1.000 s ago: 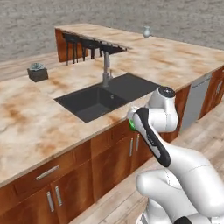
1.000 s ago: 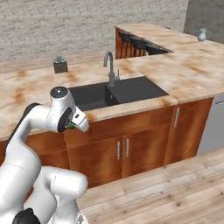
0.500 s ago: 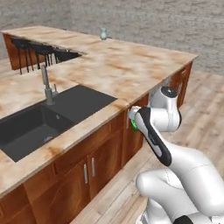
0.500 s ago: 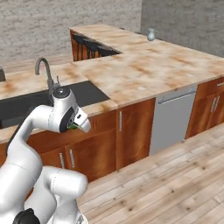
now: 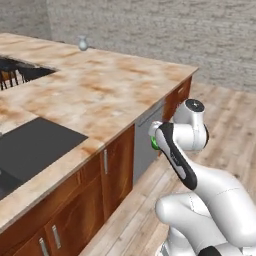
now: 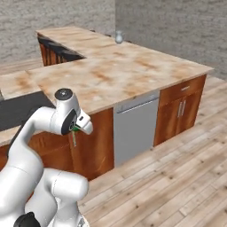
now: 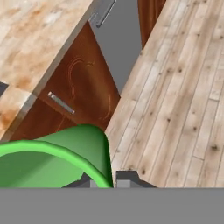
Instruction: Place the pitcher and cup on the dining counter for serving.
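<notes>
The cup (image 7: 57, 159) in the gripper (image 7: 107, 179) looks like smooth matt green plastic. Right ahead of it the cabinet door (image 7: 83, 83) is reddish wood, next to a flat grey metal-looking dishwasher front (image 7: 120, 39). Floor (image 7: 183, 96) under it is pale wood planks; the countertop (image 5: 100, 90) above has a mottled marble look.

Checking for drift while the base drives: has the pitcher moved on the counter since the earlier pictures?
No. The pitcher stands at the same far counter edge by the wall; the camera moved instead.
</notes>
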